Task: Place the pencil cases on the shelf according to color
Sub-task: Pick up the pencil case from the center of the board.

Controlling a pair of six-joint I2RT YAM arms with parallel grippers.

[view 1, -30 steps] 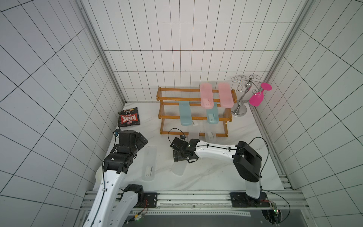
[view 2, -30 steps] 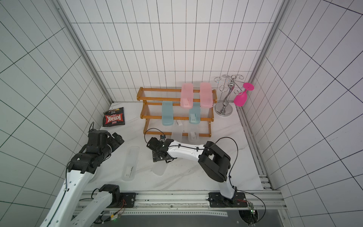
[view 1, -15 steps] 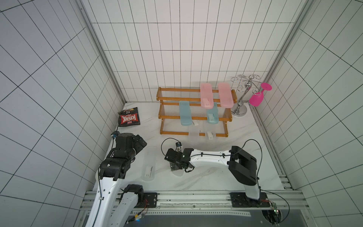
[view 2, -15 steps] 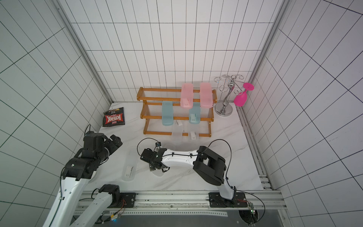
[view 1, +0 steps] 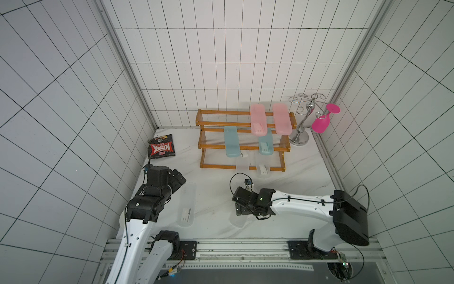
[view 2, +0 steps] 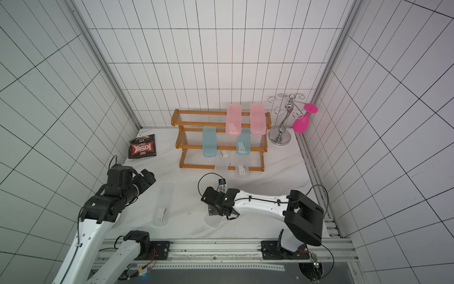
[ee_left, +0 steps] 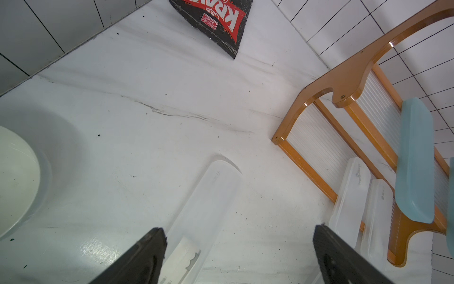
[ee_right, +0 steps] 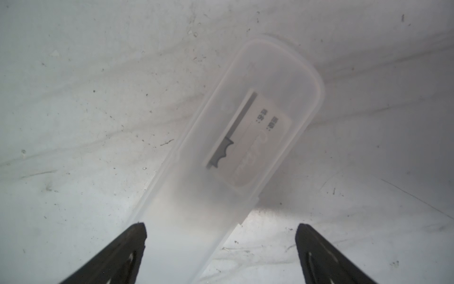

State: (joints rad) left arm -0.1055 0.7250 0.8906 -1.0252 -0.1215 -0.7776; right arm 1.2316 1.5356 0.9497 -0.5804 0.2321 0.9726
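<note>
i'm looking into a robot lab test cell, not a lived-in room. white tiled panels (view 1: 235, 61) box in three sides of a marble-look worktop (view 1: 216, 177), with bare aluminium posts (view 1: 125, 64) at its back corners. an aluminium rail (view 1: 245, 248) along its front edge carries the left arm base (view 1: 169, 242) and right arm base (view 1: 319, 242), with loose wiring (view 1: 182, 255) and an exposed circuit board (view 1: 342, 258).

1. Four clear cases (view 1: 187, 207) (view 1: 239, 220) (view 1: 242, 165) (view 1: 263, 172) are lying: one under the right gripper (ee_right: 221, 228), one beside the left gripper (ee_left: 239, 231), two beyond both.
2. Two teal cases (view 1: 231, 142) (view 1: 265, 146) and two pink cases (view 1: 258, 120) (view 1: 282, 119) are resting farther off.
3. One shelf (view 1: 216, 166), one snack bag (view 1: 161, 149), one cup stand (view 1: 300, 137), one goblet (view 1: 320, 124) and one dish (ee_left: 14, 177) are sitting around.
</note>
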